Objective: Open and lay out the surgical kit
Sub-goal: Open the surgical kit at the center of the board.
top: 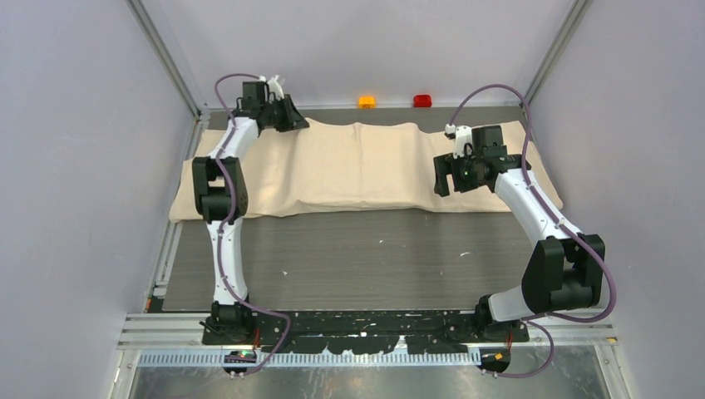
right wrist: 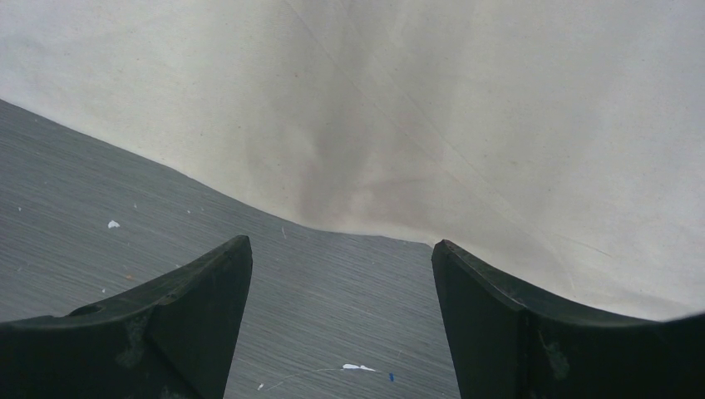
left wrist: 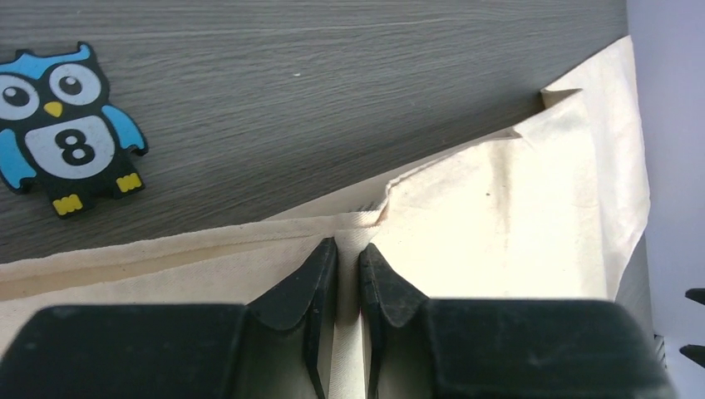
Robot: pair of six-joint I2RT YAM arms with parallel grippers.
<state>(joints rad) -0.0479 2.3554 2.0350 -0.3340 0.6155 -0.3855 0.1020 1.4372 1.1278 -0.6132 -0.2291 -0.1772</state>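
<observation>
Cloth wrap was pinched along its far edge, left of the middle, by the left gripper; the right gripper was held wide.

One cloth wrap, two buttons, one owl sticker.

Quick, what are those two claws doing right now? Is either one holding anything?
Left gripper: closed, pinching a fold of the beige cloth wrap.
Right gripper: open, holding nothing.
</observation>
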